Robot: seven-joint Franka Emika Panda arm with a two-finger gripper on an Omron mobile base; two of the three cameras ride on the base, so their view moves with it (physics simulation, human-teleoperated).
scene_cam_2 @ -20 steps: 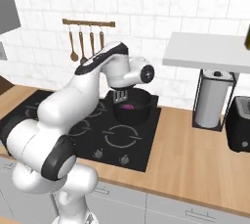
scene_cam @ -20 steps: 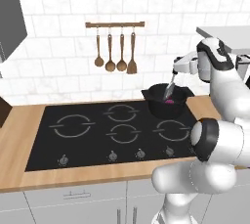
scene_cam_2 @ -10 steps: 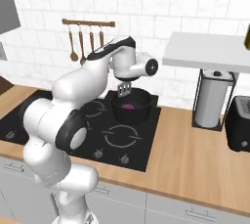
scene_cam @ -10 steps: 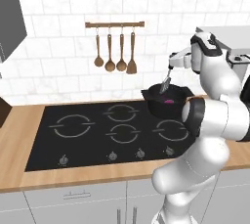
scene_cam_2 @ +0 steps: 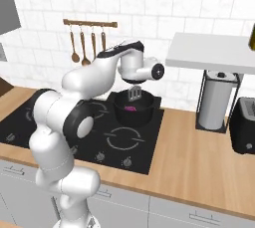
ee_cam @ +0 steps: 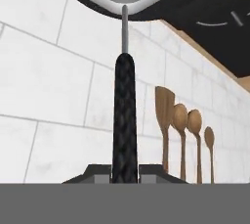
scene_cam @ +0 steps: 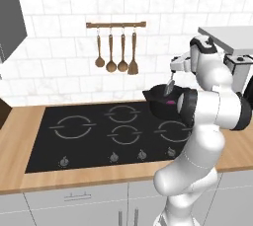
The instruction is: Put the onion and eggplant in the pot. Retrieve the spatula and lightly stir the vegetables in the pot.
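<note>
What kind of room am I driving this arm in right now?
A rendered home kitchen, by the look of it: a black cooktop set into a wooden counter, wooden utensils hanging on a rail against white wall tiles, and a paper towel roll beside a toaster.

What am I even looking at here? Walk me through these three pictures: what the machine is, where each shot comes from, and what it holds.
The white machine is a robot arm in a simulated kitchen. Two pictures come from cameras behind it, one to its left, one to its right. The third looks along its hand, tilted so the room appears turned over.

Its fingers are shut on the black handle of a spatula, whose slotted metal head hangs over a black pot on the cooktop. Something purple-magenta, likely the onion, lies inside the pot. Wooden utensils hang on a wall rail. A paper towel roll stands on the counter.
</note>
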